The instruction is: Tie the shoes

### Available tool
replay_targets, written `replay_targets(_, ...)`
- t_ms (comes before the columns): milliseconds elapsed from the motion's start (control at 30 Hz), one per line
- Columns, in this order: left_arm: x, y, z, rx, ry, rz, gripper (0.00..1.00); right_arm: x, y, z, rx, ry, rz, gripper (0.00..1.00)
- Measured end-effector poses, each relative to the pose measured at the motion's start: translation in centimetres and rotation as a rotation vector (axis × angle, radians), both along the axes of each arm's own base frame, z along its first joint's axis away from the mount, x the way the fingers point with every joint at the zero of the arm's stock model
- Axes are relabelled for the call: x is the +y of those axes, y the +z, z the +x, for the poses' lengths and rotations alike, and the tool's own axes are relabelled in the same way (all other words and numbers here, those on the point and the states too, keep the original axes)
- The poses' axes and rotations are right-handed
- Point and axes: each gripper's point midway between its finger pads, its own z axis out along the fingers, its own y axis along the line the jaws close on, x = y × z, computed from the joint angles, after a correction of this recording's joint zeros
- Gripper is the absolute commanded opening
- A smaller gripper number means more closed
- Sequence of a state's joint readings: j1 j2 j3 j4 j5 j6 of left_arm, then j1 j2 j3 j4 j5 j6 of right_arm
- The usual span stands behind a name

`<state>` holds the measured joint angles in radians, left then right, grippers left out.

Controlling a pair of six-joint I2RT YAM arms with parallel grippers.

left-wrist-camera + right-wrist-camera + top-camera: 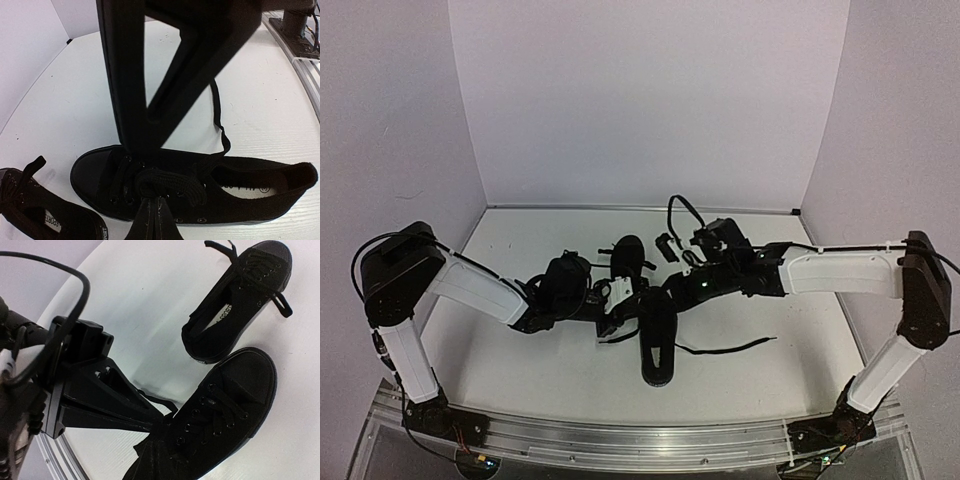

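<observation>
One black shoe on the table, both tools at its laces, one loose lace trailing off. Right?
No: two black shoes, not one. The top external view shows the near shoe with a second shoe behind it. The left tool and right tool are at the near shoe's laces; a loose lace trails on the table.

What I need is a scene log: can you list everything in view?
near shoe: one, black, table centre
far shoe: one, black, just behind it
loose lace: one, black, trailing right of near shoe
table: one, white, under everything
walls: three, pale, around table
rail: one, silver, near edge
arms: two, white-black, reaching in from both sides
left gripper: one, black, at near shoe's lacing
right gripper: one, black, same lacing
</observation>
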<state>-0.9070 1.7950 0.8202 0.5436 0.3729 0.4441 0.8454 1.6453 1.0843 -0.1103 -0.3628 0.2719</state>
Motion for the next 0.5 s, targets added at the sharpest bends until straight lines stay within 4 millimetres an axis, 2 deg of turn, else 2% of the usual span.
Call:
replay_targets(67, 0.0, 0.0, 0.0, 0.0, 0.002, 0.0, 0.0, -0.2, 0.9, 0.1, -0.007, -0.006, 0.016, 0.34)
replay_targets(100, 0.0, 0.0, 0.0, 0.001, 0.003, 0.0, 0.0, -0.3, 1.2, 0.1, -0.008, -0.009, 0.024, 0.43)
replay_targets(133, 0.0, 0.0, 0.0, 0.001, 0.003, 0.0, 0.0, -0.3, 1.5, 0.1, -0.01, -0.005, 0.032, 0.46)
replay_targets(300, 0.0, 0.0, 0.1, 0.004, 0.009, 0.0, 0.0, 0.0, 1.0, -0.3, 0.025, 0.011, 0.039, 0.47)
replay_targets(500, 0.1, 0.0, 0.2, 0.003, 0.012, 0.001, 0.0, 0.3, -1.8, -0.7, 0.09, 0.028, 0.005, 0.39)
